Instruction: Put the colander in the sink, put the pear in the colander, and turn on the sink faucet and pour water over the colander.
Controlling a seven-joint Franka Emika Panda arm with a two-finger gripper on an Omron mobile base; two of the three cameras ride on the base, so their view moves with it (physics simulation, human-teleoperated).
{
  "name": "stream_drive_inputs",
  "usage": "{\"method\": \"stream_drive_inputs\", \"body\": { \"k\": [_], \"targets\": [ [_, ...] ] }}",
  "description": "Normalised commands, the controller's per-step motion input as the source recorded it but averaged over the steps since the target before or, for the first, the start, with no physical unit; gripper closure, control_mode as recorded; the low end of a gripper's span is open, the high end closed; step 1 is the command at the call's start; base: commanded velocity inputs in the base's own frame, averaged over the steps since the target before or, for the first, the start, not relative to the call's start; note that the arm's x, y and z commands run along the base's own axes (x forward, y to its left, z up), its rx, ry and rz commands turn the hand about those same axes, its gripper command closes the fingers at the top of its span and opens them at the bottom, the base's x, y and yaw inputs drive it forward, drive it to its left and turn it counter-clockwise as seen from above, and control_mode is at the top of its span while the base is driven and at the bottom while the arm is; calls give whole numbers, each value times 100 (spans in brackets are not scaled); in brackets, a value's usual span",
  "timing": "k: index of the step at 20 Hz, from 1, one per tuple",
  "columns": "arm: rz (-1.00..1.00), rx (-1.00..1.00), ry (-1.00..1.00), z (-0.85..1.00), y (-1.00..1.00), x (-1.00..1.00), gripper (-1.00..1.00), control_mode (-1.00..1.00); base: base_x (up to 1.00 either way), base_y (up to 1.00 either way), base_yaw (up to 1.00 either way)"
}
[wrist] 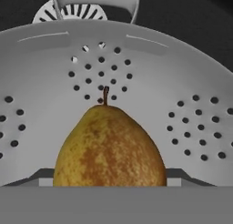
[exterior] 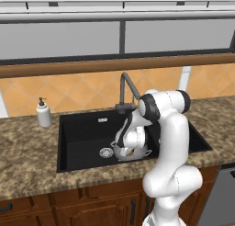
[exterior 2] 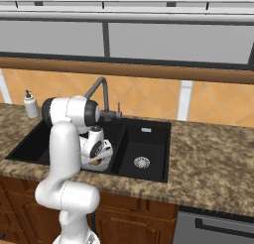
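Observation:
The silver colander sits in the wide basin of the black sink, next to its round drain. My gripper reaches down into the colander, its jaws standing against both sides of the yellow-brown pear. The pear's stem points away from the hand, toward the colander's holed side wall. The dark faucet rises behind the basin, its spout angled over the sink. No water is running.
A white soap dispenser stands on the granite counter left of the sink. The narrower basin with its own drain lies to the right. My arm's upper links arch over the sink's front edge.

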Motion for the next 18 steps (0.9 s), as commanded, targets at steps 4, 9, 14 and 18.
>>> {"method": "stream_drive_inputs", "body": {
  "k": [4,9,14,18],
  "targets": [
    [0,0,-6,0,0,-6,-100,-100,0,0,0],
    [0,0,-3,10,0,-24,-100,-100,0,0,0],
    [0,0,0,44,0,-15,-100,-100,0,0,0],
    [-2,3,-5,96,-14,-17,-100,-100,0,0,0]
  ]
}}
